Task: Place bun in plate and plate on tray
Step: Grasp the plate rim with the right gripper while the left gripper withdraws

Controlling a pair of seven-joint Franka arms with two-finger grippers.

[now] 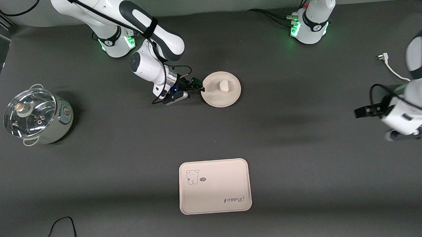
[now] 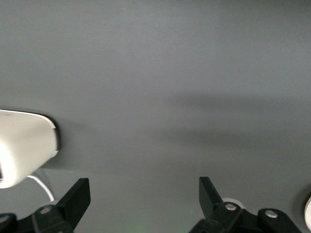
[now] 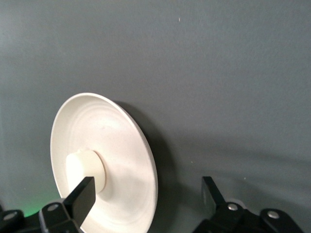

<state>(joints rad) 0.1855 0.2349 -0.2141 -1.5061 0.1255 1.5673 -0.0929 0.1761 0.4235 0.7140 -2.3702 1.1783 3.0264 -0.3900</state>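
Right gripper [image 1: 199,86] beside cream plate [image 1: 231,96]

Open dark table [image 1: 287,147] between plate [image 1: 213,98] and tray [image 1: 235,181]; pot [image 1: 38,117] well apart toward right arm's end.

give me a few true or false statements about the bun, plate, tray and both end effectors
1. The bun lies on the plate. True.
2. The plate sits on the tray. False: it rests on the table, farther from the front camera than the tray.
3. The right end effector is at the plate's rim, fingers open. True.
4. The left end effector holds the bun. False: it is open, empty, over bare table at the left arm's end.
5. The pot has no lid. False: a glass lid covers it.
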